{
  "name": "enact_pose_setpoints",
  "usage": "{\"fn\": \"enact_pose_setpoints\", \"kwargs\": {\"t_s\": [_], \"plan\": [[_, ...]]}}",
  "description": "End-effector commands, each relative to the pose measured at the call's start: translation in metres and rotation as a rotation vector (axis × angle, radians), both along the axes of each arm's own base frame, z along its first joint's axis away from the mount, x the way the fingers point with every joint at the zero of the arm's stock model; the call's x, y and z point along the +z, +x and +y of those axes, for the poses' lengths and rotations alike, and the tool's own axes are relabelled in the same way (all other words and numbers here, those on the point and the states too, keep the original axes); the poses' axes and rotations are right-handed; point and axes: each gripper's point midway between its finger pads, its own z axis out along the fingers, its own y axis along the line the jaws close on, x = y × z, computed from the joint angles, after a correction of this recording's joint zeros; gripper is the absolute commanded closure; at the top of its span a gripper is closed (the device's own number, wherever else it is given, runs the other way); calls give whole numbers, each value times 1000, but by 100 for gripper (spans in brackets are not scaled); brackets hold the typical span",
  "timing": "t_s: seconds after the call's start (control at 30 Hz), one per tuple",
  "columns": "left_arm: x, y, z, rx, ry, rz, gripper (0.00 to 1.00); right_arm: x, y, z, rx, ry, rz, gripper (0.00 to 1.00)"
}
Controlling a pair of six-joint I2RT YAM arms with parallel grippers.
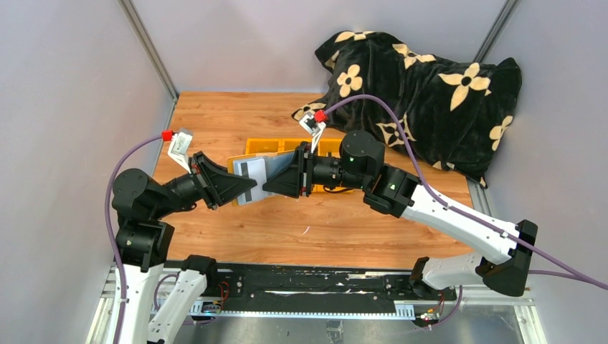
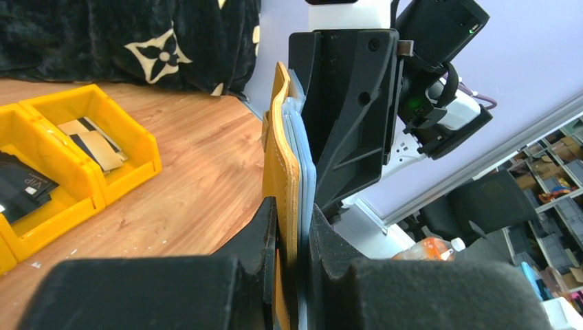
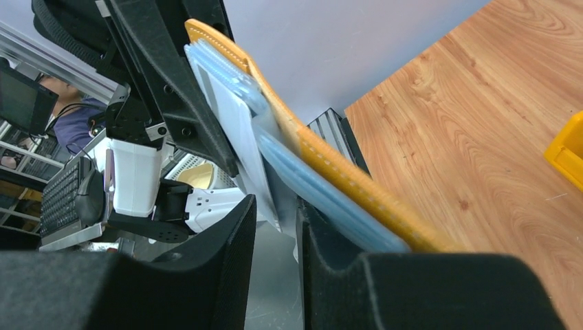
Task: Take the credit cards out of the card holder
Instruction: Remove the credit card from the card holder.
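The mustard-yellow card holder [image 1: 251, 178] is held up in the air between my two grippers, above the wooden table. My left gripper [image 1: 246, 190] is shut on its near edge; the left wrist view shows the yellow cover [image 2: 282, 158] and grey-blue inner faces clamped between the jaws [image 2: 294, 206]. A pale card with a black stripe [image 1: 252, 169] shows on the holder's top face. In the right wrist view a white card [image 3: 230, 110] sticks out of the holder [image 3: 330, 165]. My right gripper [image 3: 277, 203] has narrowly parted jaws around that card's edge, with a gap beside it.
A yellow three-compartment tray [image 1: 269, 145] stands behind the grippers; it holds loose cards [image 2: 93, 141]. A black blanket with cream flowers [image 1: 430, 93] lies at the back right. Grey walls close in the left and right sides.
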Motion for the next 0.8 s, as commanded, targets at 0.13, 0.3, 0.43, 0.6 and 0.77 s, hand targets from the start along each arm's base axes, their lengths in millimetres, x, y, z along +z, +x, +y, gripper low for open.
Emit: {"fn": "enact_pose_setpoints", "kwargs": {"t_s": [0.13, 0.3, 0.43, 0.6, 0.77], "plan": [[10, -22, -4, -88, -13, -56, 95, 8, 7, 13, -20, 50, 16, 77], [7, -21, -4, -83, -2, -58, 84, 9, 3, 13, 2, 65, 11, 89], [10, -25, -4, -98, -5, -68, 74, 5, 5, 3, -35, 63, 7, 100], [14, -30, -5, -111, -13, -70, 72, 4, 3, -9, -50, 89, -1, 100], [15, -32, -5, -123, -18, -63, 75, 4, 1, -19, -61, 101, -6, 100]]}}
